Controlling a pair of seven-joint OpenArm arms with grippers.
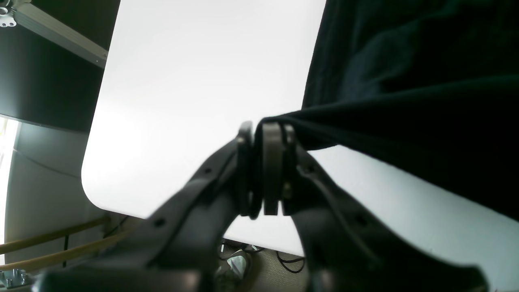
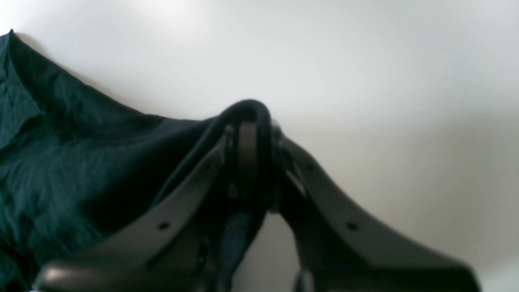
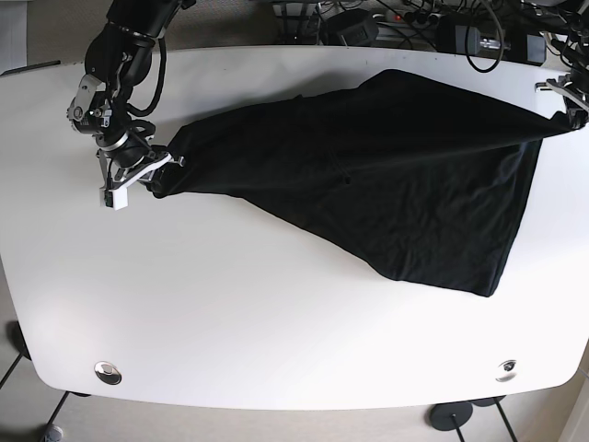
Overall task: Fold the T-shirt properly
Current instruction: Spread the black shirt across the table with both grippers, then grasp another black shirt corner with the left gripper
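t-shirt (image 3: 386, 184): black, on the white counter (image 3: 230, 313), stretched between both arms.
left gripper (image 1: 265, 134): fingers pressed together, pinching a fabric edge – at the counter's far side.
right gripper (image 2: 247, 117): fingers pinching a bunched edge, hem wrapped over the tips.
handling: likely light, soft, limp – sags and wrinkles when slack.
hold: best at hem corners or shoulder seams, kept taut.

A white desk (image 3: 230, 304) with rounded corners fills most of the base view, two round metal fittings (image 3: 109, 372) set near its front edge. Tangled black cables (image 3: 405, 18) lie behind it, over grey floor (image 3: 55, 23).
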